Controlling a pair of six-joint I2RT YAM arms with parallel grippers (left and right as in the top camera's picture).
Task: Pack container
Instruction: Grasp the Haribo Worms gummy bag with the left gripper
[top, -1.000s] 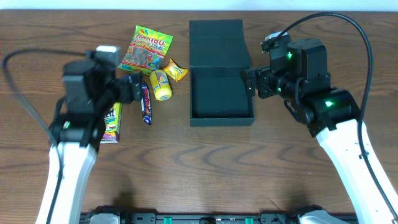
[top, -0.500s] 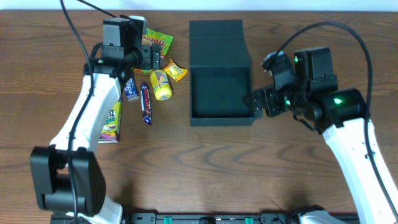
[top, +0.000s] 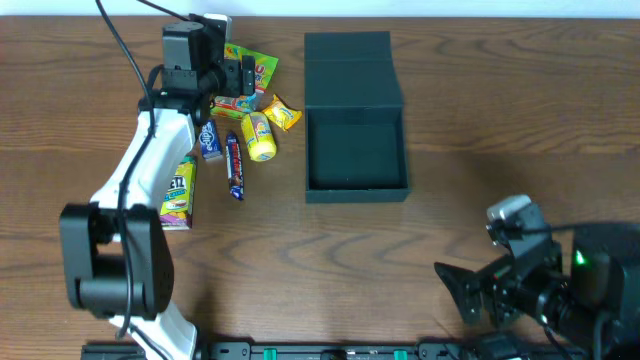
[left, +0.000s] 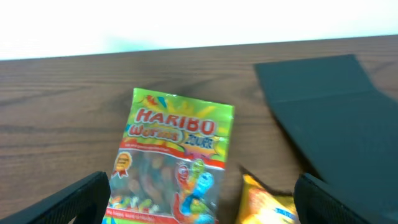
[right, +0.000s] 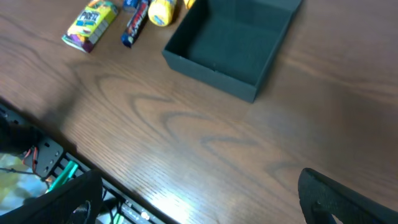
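The container is a dark square box, open and empty, with its flat lid lying back behind it. My left gripper is open just above the Haribo bag, its fingers on either side of the bag. A yellow packet lies to the bag's right, with the lid beyond it. My right gripper is open and empty, high up at the near right, well apart from the container.
Left of the box lie a yellow packet, a yellow round candy, a dark bar, a small blue packet and a green-yellow Pretz box. The table's front edge with a rail is below my right gripper.
My right arm has pulled away from the box's right side to the near right corner of the table. My left gripper has stayed over the Haribo bag, shifting only slightly.
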